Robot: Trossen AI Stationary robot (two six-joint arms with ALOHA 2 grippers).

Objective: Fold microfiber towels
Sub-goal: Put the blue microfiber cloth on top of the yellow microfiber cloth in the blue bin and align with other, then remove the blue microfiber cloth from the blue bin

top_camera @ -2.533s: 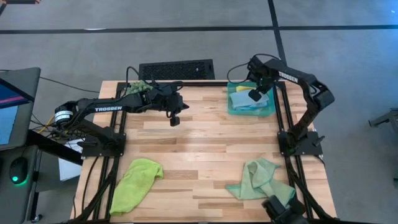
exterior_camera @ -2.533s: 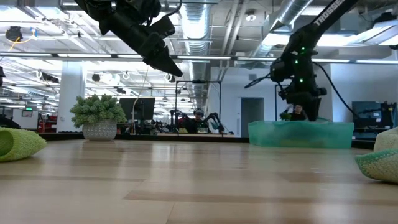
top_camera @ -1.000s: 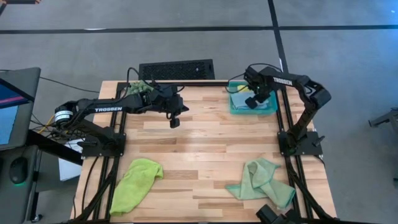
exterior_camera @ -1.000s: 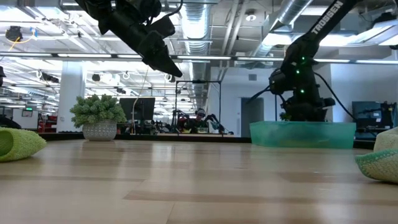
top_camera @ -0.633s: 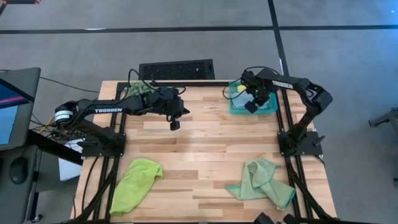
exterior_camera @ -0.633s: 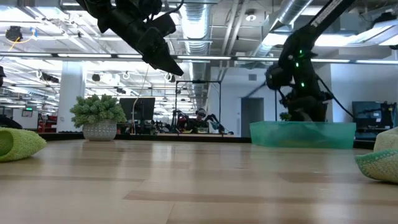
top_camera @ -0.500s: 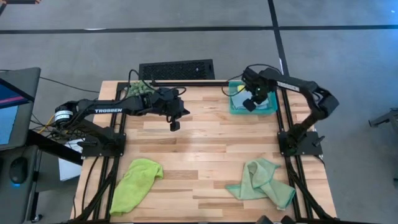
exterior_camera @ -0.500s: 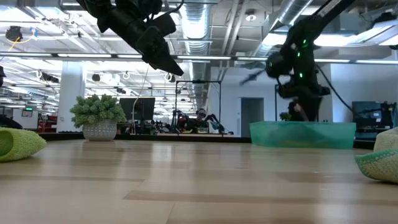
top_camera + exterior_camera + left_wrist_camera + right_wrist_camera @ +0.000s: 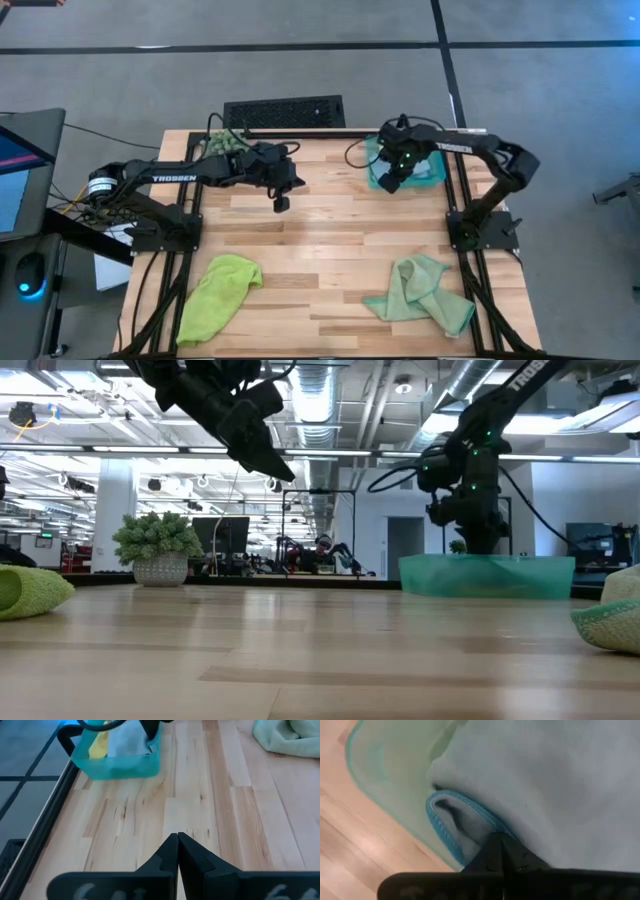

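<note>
A teal tray [image 9: 428, 172] stands at the table's far right and holds a light blue towel [image 9: 545, 780] and a yellow towel [image 9: 100, 742]. My right gripper [image 9: 388, 183] points down into the tray's near left corner, shut, its tips [image 9: 501, 840] at the blue towel. A lime green towel [image 9: 220, 295] lies crumpled at the near left. A sage green towel [image 9: 420, 292] lies crumpled at the near right. My left gripper [image 9: 281, 203] hangs shut and empty above the table's far middle. My right gripper comes from above, pointing down. Its shut fingertips [image 9: 492, 851] meet the light blue towel right beside its folded, blue-hemmed edge [image 9: 451, 822]. Whether any cloth is caught between the fingers, I cannot tell. The towel lies in the tray.
A small potted plant [image 9: 222, 145] stands at the far left behind my left arm. A black grille [image 9: 284, 111] lies beyond the far edge. Bare wood stretches across the table's middle [image 9: 330, 240] between the two crumpled towels.
My right gripper has moved over the tray toward the table's left and near edges, turning as it went, and now sits at the tray's near left corner. The left arm has shifted slightly toward the table's near edge.
</note>
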